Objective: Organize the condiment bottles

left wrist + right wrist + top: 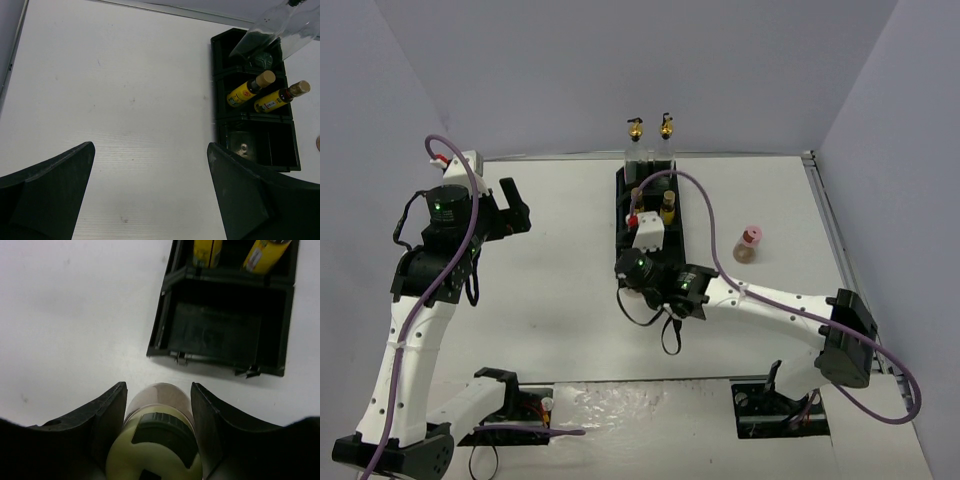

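Observation:
My right gripper (pixel 159 405) is shut on the cream bottle (pixel 159 440) and holds it over the table, just short of the near end of the black tray (pixel 162 325). The tray's near compartment is empty. Two amber-yellow bottles (pixel 247 89) (pixel 277 99) stand in the middle compartment. Two tall clear bottles with gold tops (pixel 635 135) (pixel 666 130) stand at the tray's far end. A pink-capped bottle (pixel 750 243) stands alone on the table to the right of the tray. My left gripper (pixel 150 150) is open and empty, over bare table left of the tray.
The black tray (pixel 623 205) runs front to back in the middle of the table. Grey walls close the table at the back and both sides. My right arm (pixel 770 300) stretches across the near right part of the table.

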Tool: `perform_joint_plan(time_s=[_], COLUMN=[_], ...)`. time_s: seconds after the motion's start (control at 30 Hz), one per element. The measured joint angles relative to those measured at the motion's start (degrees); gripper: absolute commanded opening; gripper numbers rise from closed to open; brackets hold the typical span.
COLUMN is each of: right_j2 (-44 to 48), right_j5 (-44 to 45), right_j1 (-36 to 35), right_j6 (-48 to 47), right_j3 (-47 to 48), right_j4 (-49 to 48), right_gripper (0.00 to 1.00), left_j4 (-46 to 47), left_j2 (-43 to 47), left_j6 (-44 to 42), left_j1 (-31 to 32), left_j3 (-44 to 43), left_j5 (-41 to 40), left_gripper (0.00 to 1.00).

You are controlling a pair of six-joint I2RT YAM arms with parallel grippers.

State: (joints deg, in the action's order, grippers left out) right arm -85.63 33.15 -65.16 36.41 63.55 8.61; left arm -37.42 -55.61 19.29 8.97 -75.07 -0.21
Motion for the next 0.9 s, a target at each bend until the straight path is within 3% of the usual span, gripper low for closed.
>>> perform_joint_plan(time_s=[0.4, 0.9], right_j2=[-1.3, -10.9], right_j5=[-3.3, -11.8], right_j1=[18.5, 27.2], right_j6=[-6.2, -8.2], right_j3=[8.1, 6.9], right_j4=[0.7, -5.7], right_gripper=[0.0, 0.0], left_j4=[0.0, 0.0], left_j2=[-0.4, -0.4], left_j6=[0.0, 0.0], left_j1=[0.0, 0.0], left_j3=[0.0, 0.0], left_j5=[0.0, 0.0], left_gripper=[0.92, 0.92])
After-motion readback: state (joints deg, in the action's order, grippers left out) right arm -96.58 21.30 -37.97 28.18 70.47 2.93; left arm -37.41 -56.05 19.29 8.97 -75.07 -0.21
